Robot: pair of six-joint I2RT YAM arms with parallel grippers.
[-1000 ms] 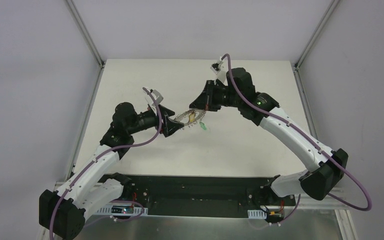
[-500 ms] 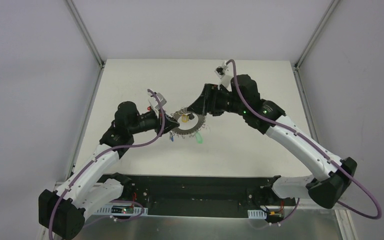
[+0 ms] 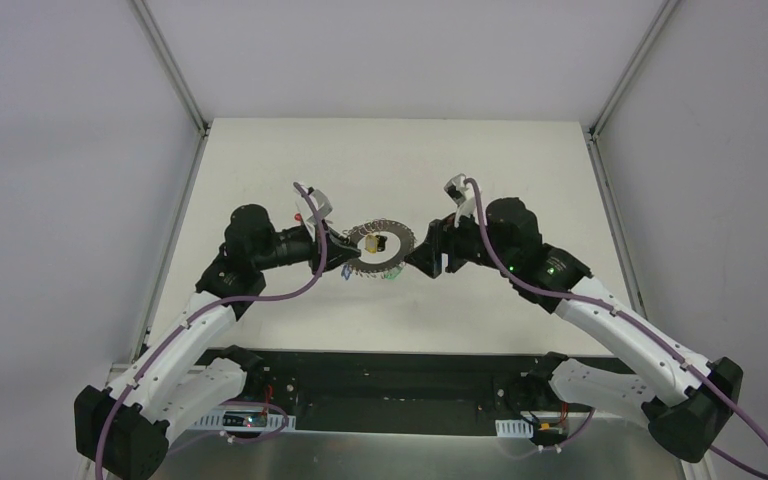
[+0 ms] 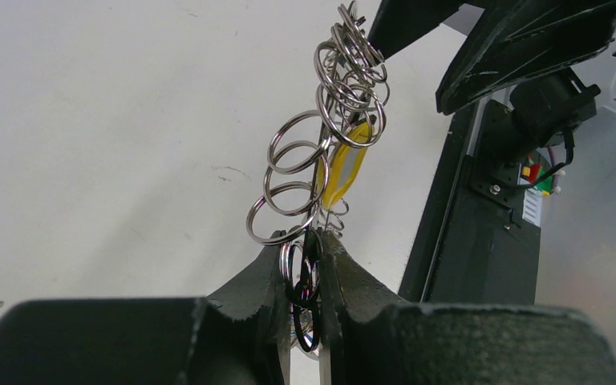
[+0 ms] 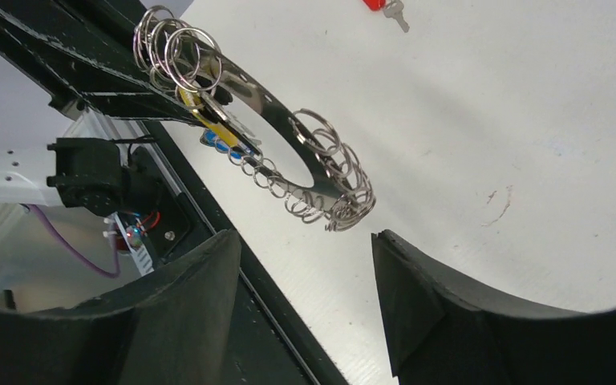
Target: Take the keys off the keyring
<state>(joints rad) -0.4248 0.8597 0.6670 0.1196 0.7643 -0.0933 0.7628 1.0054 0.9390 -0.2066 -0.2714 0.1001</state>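
Jaws of the left gripper (image 4: 305, 241) are pinched narrow on the rim of the keyring (image 3: 401, 238), at the ring's 8 o'clock in the top view, with a few wire loops (image 4: 293, 152) caught between them. The keyring is held tilted, clear of the tabletop (image 3: 510, 170) near its middle, and loops fringe its rim. A yellow key (image 4: 345, 168) shows across the ring's hole. A blue key (image 5: 224, 147) dangles under the rim near the left gripper. A red key (image 5: 374, 4) lies loose on the tabletop, well apart from the ring. The right gripper (image 5: 301, 241) sits between the ring's 3 and 4 o'clock, jaws spread wide, just short of the rim and touching nothing.
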